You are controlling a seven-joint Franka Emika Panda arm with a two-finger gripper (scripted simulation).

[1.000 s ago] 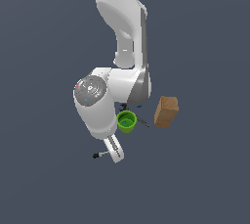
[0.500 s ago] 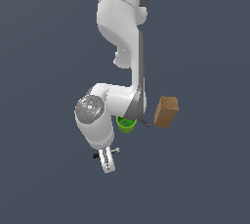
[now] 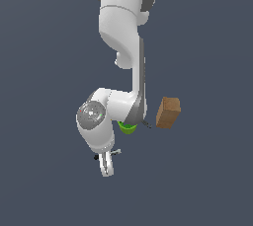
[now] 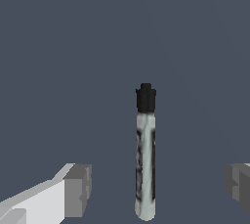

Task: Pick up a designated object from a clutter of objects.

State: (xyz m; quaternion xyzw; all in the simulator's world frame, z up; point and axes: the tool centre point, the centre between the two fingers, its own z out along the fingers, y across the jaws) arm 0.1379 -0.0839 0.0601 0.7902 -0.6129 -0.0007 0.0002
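The marker-like stick (image 4: pixel 145 169), a pale grey-white barrel with a black end, lies on the dark floor between my two fingers in the wrist view. My gripper (image 4: pixel 158 189) is open, with one finger (image 4: pixel 77 190) on each side of the stick and clear gaps to it. In the exterior view my gripper (image 3: pixel 106 169) points down over the stick, of which only the black end (image 3: pixel 96 157) and a pale tip show. The green cup (image 3: pixel 127 128) is mostly hidden behind my arm.
A brown box (image 3: pixel 168 112) stands to the exterior view's right of the arm. A thin dark rod (image 3: pixel 146 123) lies between it and the cup. The lemon-like ball and the tiny pieces are hidden or out of view.
My arm has swung toward the exterior view's left and lowered, bringing the gripper down over the stick. The arm now covers more of the green cup.
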